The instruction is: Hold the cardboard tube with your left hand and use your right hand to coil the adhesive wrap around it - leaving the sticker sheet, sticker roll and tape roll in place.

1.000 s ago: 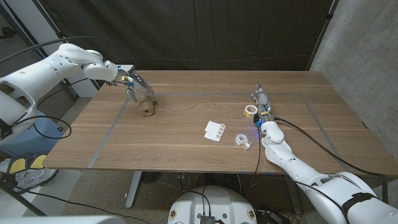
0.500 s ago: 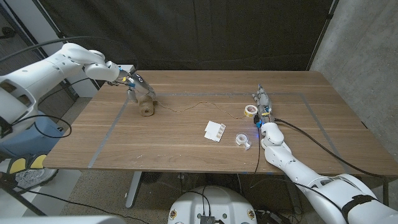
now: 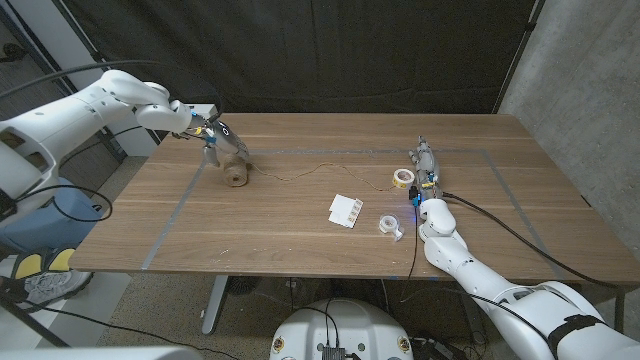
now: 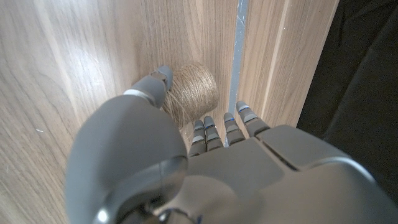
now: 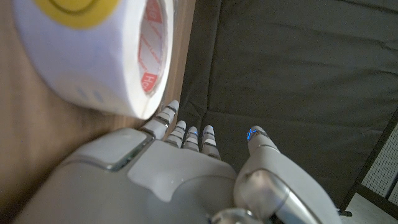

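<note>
The cardboard tube [image 3: 235, 174], wound in tan wrap, lies at the far left of the table. My left hand [image 3: 214, 133] grips its far end, and in the left wrist view the fingers [image 4: 225, 126] and thumb curl around the tube [image 4: 194, 93]. A thin strand of wrap [image 3: 320, 168] trails from the tube across the table toward my right hand [image 3: 424, 164]. That hand stands on its edge with fingers straight and nothing seen in it, right beside the sticker roll [image 3: 403, 177]. The roll looms close in the right wrist view [image 5: 99, 56].
A white sticker sheet [image 3: 346, 209] lies near the table's middle, with a clear tape roll [image 3: 390, 225] just to its right, toward the front edge. Grey tape lines [image 3: 185, 195] mark a rectangle on the wooden table. A dark curtain hangs behind.
My right hand has edged slightly to the right beside the sticker roll. The left hand stays on the tube, barely shifted.
</note>
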{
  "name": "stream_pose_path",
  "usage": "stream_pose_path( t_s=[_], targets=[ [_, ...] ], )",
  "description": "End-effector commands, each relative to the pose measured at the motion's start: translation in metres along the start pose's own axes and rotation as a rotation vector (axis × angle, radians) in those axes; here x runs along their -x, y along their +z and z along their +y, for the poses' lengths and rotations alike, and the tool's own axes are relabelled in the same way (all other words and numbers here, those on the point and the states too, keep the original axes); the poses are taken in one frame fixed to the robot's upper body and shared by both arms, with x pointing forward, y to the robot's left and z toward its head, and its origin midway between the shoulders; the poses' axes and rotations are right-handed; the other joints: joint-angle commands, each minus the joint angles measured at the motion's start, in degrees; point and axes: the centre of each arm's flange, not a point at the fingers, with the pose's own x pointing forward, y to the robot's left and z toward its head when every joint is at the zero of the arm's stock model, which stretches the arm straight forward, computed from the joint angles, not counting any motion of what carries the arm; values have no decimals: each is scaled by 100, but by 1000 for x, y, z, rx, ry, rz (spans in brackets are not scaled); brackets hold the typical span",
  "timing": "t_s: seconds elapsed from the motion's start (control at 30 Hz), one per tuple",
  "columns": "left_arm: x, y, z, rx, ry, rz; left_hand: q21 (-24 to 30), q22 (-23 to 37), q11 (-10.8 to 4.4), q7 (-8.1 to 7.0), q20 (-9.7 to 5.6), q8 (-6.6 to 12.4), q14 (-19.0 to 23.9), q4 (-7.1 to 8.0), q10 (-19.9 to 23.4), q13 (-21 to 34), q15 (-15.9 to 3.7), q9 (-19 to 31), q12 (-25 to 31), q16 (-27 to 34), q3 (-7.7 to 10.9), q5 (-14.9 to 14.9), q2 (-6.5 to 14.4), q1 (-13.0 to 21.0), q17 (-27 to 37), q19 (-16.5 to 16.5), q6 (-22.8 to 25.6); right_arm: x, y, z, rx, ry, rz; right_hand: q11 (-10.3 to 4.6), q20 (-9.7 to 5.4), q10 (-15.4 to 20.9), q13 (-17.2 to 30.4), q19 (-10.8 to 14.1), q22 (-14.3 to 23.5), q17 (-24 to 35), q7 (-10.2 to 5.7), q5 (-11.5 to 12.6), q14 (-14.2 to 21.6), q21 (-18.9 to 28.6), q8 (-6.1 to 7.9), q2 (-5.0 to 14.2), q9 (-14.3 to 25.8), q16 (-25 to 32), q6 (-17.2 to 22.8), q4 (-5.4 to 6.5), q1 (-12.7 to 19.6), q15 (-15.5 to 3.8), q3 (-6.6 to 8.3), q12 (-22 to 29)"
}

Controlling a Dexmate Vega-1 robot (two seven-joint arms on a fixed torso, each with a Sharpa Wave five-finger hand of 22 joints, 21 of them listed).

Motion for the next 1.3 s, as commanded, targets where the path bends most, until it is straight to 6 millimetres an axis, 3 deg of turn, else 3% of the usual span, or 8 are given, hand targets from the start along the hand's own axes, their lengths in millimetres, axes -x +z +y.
stream_pose_path(
  t_s=[0.03, 0.67, 1.07, 1.3],
  targets=[
    [-2, -1, -5, -20, -22, -1, -27, 9, 3, 17, 9, 25, -26, -57, -50, 20, 7, 27, 40, 5, 18, -26, -23, 101, 3, -31, -21, 7, -6, -2, -1, -37, 11, -13, -13, -38, 13, -19, 22, 30, -19, -3, -55, 30, -5, 18, 20, 32, -55, -10, -26, 18, 15, -5],
    [-8, 7, -10, -65, 25, 21, -25, 9, 40, 53, 33, 45, -4, -85, -84, 80, 12, 59, 117, 39, 46, -53, -31, 364, 13, -36, -85, 12, -15, -8, -6, -56, 25, 33, -15, -68, 15, -32, 22, 36, -33, -2, -92, 29, -8, 21, 21, 29, -94, -6, -45, 35, 11, -2],
    [-4, 30, -18, -121, 162, 79, 37, 21, -54, -85, 56, 397, 479, -17, 343, 315, -119, 165, 552, 278, 0, -81, 99, 568, 169, 166, 594, 19, -19, -16, -2, -55, 34, 42, -5, -76, 16, -41, 22, 37, -32, -2, -100, 28, -6, 19, 21, 31, -109, -8, -52, 42, 10, 4],
    [-3, 38, -22, -129, 179, 117, 43, 25, -14, -66, 82, 534, 646, -23, 427, 476, -151, 241, 738, 380, -61, -87, 145, 663, 262, 233, 791, 22, -24, -17, -6, -49, 44, 49, -5, -75, 17, -40, 22, 40, -31, -1, -103, 30, -3, 22, 21, 34, -111, -4, -60, 37, 9, 8]
  ],
)
